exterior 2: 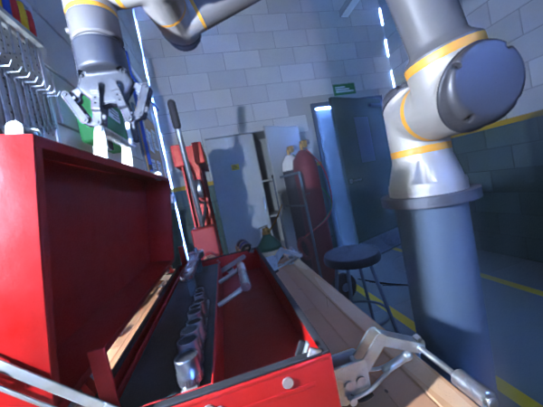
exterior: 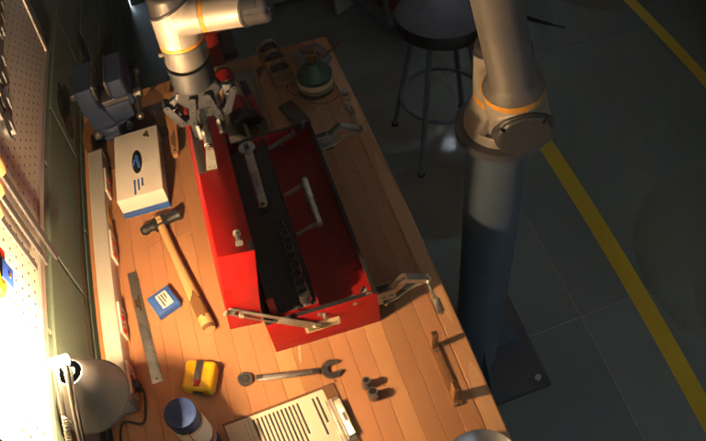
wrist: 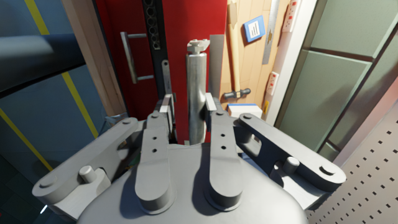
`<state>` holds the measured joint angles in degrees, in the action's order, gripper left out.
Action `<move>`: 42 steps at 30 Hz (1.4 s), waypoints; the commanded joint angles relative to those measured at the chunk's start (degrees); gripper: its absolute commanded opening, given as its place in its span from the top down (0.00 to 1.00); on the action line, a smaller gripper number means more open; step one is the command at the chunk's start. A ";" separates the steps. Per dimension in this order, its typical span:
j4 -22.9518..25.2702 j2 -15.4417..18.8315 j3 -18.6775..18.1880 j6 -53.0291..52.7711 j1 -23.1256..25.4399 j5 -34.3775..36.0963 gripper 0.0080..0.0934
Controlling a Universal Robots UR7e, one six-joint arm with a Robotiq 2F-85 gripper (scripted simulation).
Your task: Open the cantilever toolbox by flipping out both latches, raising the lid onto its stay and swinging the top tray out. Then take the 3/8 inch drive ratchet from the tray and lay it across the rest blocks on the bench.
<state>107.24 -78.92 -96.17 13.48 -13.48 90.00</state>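
Observation:
The lid handle (wrist: 196,90), a steel bar on the raised lid's top edge, runs between my fingers. My gripper (wrist: 188,104) (exterior: 204,136) (exterior 2: 112,144) is open and holds nothing. The red toolbox (exterior: 284,229) stands open on the bench, with its lid (exterior 2: 86,244) raised nearly upright. Both latches (exterior: 403,287) (exterior: 336,134) are flipped out. The top tray (exterior: 270,218) sits in the box with a row of sockets (exterior 2: 190,330). The ratchet (exterior: 253,171) lies in the tray near the far end. The tray handle (exterior: 308,205) lies over the red compartment.
A white box (exterior: 139,174) sits left of the toolbox, next to a blue vise (exterior: 104,96). A hammer (exterior: 179,262), ruler, spanner (exterior: 291,373) and clipboard lie on the bench. A rest block (exterior: 446,366) is near the bench's front right edge. A stool (exterior 2: 353,267) stands beside the bench.

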 commanded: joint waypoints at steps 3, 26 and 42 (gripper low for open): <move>0.01 -0.04 0.02 0.00 0.00 0.00 0.56; 0.01 -0.04 0.02 0.00 0.00 0.00 0.06; -0.08 -0.06 0.08 0.00 0.00 0.01 0.06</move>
<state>107.20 -78.93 -96.13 13.48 -13.48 89.99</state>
